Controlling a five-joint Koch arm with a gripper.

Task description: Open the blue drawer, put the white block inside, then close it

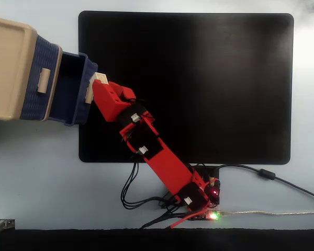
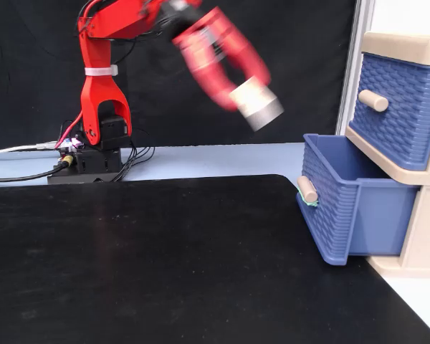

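Note:
The blue drawer [image 1: 69, 114] [image 2: 347, 208], the lower of two, stands pulled out of the beige cabinet [image 1: 8, 68], and what shows of its inside looks dark. Its beige handle [image 1: 89, 94] [image 2: 307, 190] faces the mat. My red gripper [image 1: 100, 81] [image 2: 252, 100] hovers above the mat just beside the drawer's front. It is blurred in the side-on fixed view. A small whitish piece, the white block [image 1: 99, 77] [image 2: 258, 107], sits at its tip with the jaws shut on it.
The top drawer [image 1: 46, 63] [image 2: 398, 107] is shut, directly above the open one. A black mat [image 1: 199, 89] [image 2: 165, 258] covers the table. The arm's base with cables [image 1: 199, 201] [image 2: 93, 154] stands at the mat's edge.

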